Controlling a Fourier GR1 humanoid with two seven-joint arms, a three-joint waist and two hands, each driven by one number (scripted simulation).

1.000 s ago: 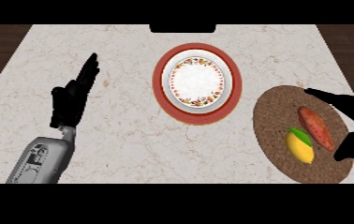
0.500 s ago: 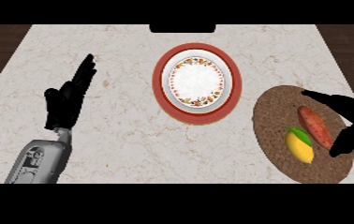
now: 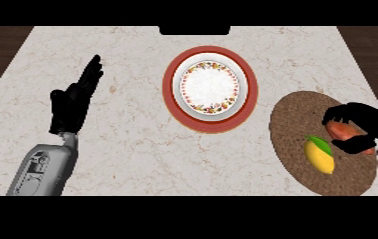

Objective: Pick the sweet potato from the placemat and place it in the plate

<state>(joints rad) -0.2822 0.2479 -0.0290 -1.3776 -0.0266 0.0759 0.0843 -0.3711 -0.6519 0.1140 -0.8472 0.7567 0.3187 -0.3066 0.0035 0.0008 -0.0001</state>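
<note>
Two fruits lie on the brown placemat (image 3: 295, 133) at the worktop's (image 3: 133, 148) right side: the orange-red sweet potato (image 3: 341, 129), partly hidden, and just beside it, nearer the robot, a yellow mango (image 3: 320, 155) with a green tip. The right hand (image 3: 353, 128) sits over the sweet potato with its black fingers curled down round both sides of it, so I read it as grasping the sweet potato, though whether it has left the mat I cannot tell. The plate (image 3: 210, 87), white with a flowered rim, rests on a red charger (image 3: 210, 125) near the middle of the worktop, well apart from the placemat and to its left. The left hand (image 3: 74, 100) rests open at the view's left, fingers straight and pointing away, taking no part. To do this step well, the hold should close across the sweet potato's narrow width near its middle, keeping the fingers off the mango so it is not nudged or dragged along. Then a straight lift before any sideways travel would keep the mat from shifting, followed by a carry leftward until the sweet potato hangs over the white centre of the plate, not its rim, lowering before the fingers let go
</note>
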